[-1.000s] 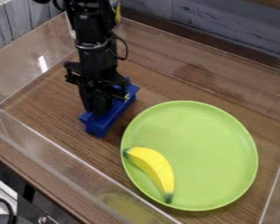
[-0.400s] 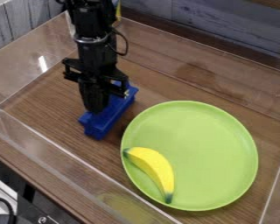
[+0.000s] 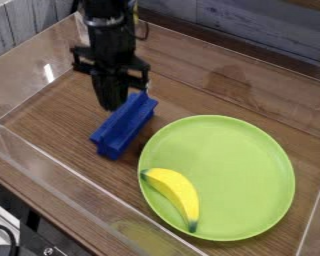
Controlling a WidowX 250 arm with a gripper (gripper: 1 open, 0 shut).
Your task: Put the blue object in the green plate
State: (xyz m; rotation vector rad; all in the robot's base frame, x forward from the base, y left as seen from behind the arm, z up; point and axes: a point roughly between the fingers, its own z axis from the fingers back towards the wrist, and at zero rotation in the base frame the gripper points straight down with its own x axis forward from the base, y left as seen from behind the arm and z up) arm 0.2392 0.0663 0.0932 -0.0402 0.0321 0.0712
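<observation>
Brown wood covers the desk (image 3: 243,85), and clear walls stand along its edges. Left of the green plate (image 3: 236,160) the wood is bare but for the blue object. The blue object (image 3: 123,125) lies just beside the plate's left rim. Its long side runs from the near left up to the far right, and the far end rests flat on the wood. The black hand (image 3: 112,100) points straight down over that far end, fingers squeezed together. I cannot tell if it grips the block. A yellow banana (image 3: 174,194) lies in the plate, near its front edge.
</observation>
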